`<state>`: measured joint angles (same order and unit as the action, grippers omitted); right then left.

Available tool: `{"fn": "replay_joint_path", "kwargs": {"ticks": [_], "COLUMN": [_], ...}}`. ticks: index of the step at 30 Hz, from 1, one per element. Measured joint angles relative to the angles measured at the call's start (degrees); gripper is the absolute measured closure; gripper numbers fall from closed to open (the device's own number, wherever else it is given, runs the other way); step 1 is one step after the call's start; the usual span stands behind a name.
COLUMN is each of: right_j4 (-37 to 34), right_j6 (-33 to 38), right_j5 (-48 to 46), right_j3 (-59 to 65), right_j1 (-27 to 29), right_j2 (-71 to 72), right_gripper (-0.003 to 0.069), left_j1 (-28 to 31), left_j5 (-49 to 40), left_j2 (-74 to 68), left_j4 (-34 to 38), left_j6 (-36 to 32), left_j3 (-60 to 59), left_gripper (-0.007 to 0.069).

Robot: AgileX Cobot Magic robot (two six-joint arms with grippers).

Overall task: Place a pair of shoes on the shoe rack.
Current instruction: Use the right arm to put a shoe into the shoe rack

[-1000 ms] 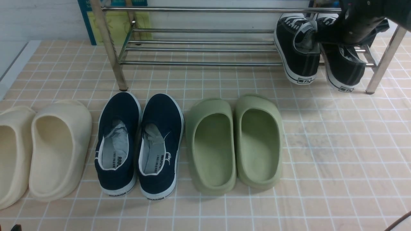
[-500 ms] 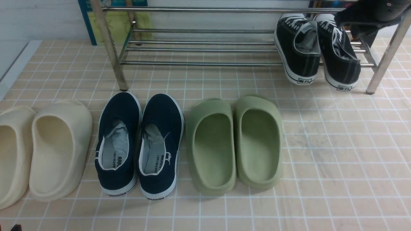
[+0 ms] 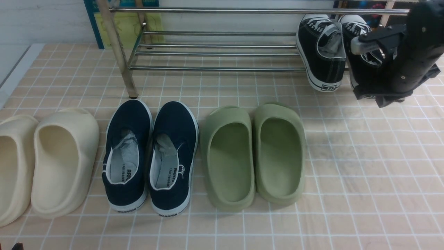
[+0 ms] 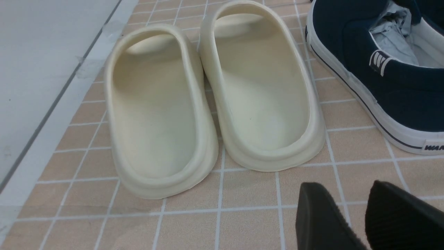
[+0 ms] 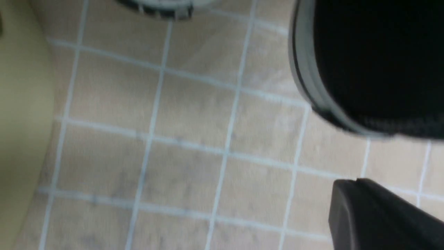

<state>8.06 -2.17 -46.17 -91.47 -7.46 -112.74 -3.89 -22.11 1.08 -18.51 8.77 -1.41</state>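
Observation:
Both black sneakers sit heel-out on the right end of the steel shoe rack [image 3: 222, 11]. The left sneaker [image 3: 322, 52] is in full view. The right sneaker [image 3: 355, 26] is mostly covered by my right arm. My right gripper [image 3: 380, 97] hangs in front of that sneaker, above the floor, shut and empty. In the right wrist view its fingertips [image 5: 353, 184] meet just short of the sneaker's heel [image 5: 374, 62]. My left gripper [image 4: 357, 208] hovers low over the tiles near the cream slippers [image 4: 208, 100], open and empty.
On the tiled floor in front of the rack stand cream slippers [image 3: 52, 159], navy slip-ons [image 3: 152, 152] and green slippers [image 3: 256, 152]. The rack's left leg [image 3: 119, 55] stands just behind the navy pair. A grey strip [image 3: 10, 69] borders the tiles on the left.
My right arm has drawn back from the rack and dropped in front of the right sneaker. Its jaws have gone from wide open to shut.

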Motion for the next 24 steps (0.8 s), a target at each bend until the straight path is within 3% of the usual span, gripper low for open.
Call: {"fn": "replay_joint_path", "kwargs": {"ticks": [16, 19, 24], "right_j4": [2.1, 2.5, 3.0], "right_j6": [-5.8, -5.9, -5.9], "right_j5": [9.5, 9.4, 8.0], "right_j3": [0.5, 0.3, 0.2], "right_j1": [-0.1, -0.1, -0.1], "right_j2": [0.5, 1.1, 0.9], "right_gripper": [0.0639, 0.0608, 0.0493], "left_j1": [0.0, 0.0, 0.0], "left_j5": [0.0, 0.0, 0.0], "left_j2": [0.0, 0.0, 0.0], "left_j4": [0.0, 0.0, 0.0], "left_j6": [0.0, 0.0, 0.0], "left_j3": [0.0, 0.0, 0.0], "left_gripper": [0.0385, 0.0385, 0.0385]}}
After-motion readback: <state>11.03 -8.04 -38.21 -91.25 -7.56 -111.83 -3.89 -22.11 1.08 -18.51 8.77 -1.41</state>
